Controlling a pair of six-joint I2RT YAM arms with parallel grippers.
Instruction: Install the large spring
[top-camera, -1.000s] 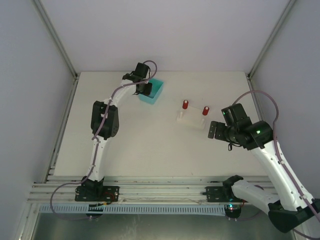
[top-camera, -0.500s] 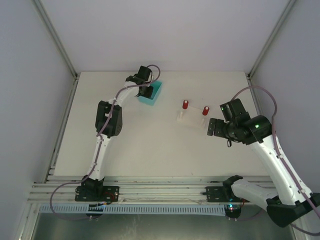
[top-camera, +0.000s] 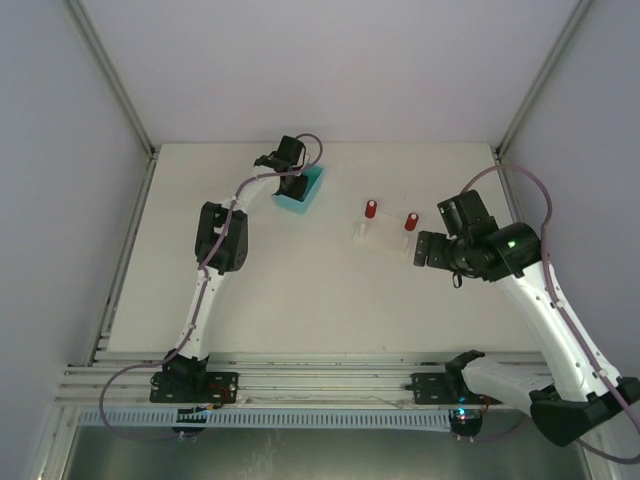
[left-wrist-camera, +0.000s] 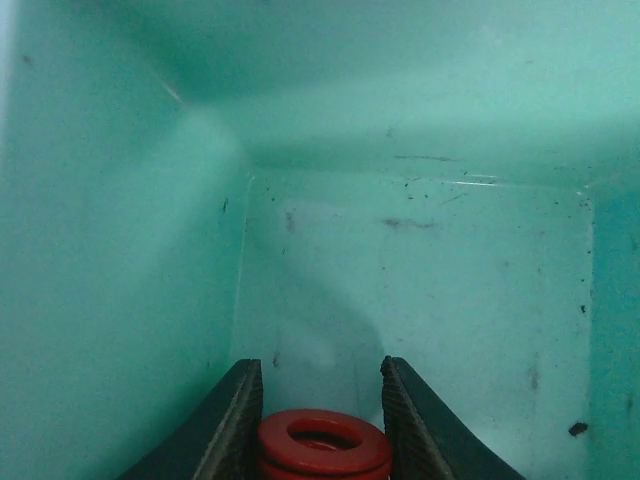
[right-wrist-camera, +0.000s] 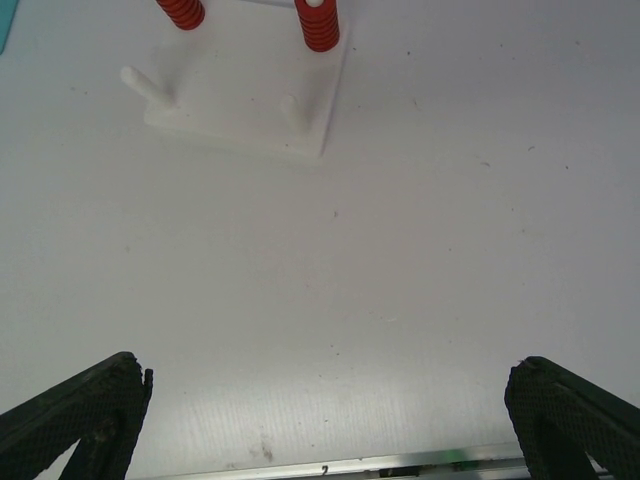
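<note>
bin (left-wrist-camera: 120, 250) walls hemming left gripper (left-wrist-camera: 320, 372), open table (right-wrist-camera: 420, 300) short of peg base (right-wrist-camera: 235, 112)

A white counter (top-camera: 300, 300) lies between pale grey walls (top-camera: 330, 60), with a slanting aluminium upright (top-camera: 112, 80) at each far corner. Ribbed metal rails (top-camera: 320, 383) and a slotted white strip (top-camera: 330, 418) run along its near edge.

In bin (top-camera: 311, 184) lies spring (left-wrist-camera: 323, 442), bin L of peg base (top-camera: 384, 238).
</note>
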